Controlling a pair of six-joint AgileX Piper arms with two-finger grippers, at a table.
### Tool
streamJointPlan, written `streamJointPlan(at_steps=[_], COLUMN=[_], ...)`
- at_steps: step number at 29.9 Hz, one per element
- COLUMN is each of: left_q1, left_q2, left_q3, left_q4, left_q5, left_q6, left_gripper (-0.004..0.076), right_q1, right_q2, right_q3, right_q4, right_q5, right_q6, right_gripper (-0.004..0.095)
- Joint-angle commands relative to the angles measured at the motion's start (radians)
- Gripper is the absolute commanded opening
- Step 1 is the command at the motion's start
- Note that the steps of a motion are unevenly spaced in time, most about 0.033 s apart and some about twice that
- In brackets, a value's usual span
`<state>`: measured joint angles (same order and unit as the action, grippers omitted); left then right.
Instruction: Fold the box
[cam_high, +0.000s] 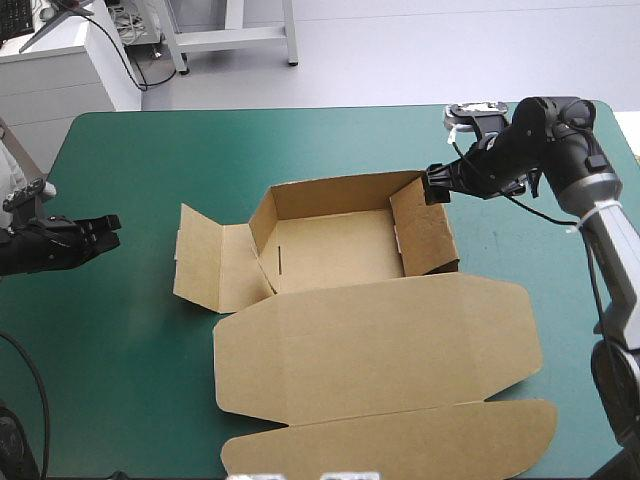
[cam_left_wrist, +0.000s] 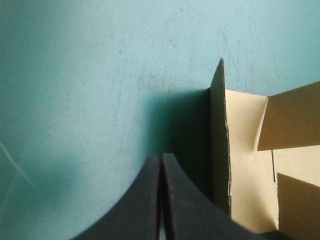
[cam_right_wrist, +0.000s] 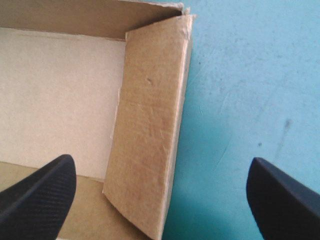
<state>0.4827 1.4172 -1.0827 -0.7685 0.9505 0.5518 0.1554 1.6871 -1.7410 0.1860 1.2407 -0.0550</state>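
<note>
The brown box (cam_high: 340, 250) lies mid-table as an open tray, its far and right walls raised. Its left flap (cam_high: 210, 258) is spread out, the outer edge tilted up. The wide lid (cam_high: 380, 360) lies flat toward the near edge. My right gripper (cam_high: 437, 185) hovers open at the tray's far right corner. In the right wrist view the right wall (cam_right_wrist: 150, 140) stands between its fingers (cam_right_wrist: 40, 195), touching neither. My left gripper (cam_high: 105, 232) is shut and empty, left of the flap and apart from it. Its fingers (cam_left_wrist: 161, 165) meet just short of the flap's upright edge (cam_left_wrist: 220, 145).
Bare teal-green cover (cam_high: 130, 300) lies between my left gripper and the box's left flap. More bare cover (cam_high: 530, 250) runs to the right of the tray, under my right arm. The lid's rounded tab (cam_high: 400, 440) reaches close to the table's near edge.
</note>
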Motion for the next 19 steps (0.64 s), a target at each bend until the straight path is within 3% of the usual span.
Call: streamJointPlan(at_steps=[1, 19], left_q1=[-0.001, -0.001], left_q2=[-0.038, -0.038], left_q3=[-0.024, -0.024], left_q4=[-0.053, -0.051], left_q5=[-0.015, -0.012], left_q6=[-0.009, -0.009], left_gripper=[-0.0009, -0.0009], right_q1=[-0.002, 0.016], right_q2=[-0.088, 0.047], right_q3=[0.043, 0.056], right_q4=[-0.010, -0.010], right_q5=[0.011, -0.087], right_q6=[0.005, 0.035], right_gripper=[0.0850, 0.0851])
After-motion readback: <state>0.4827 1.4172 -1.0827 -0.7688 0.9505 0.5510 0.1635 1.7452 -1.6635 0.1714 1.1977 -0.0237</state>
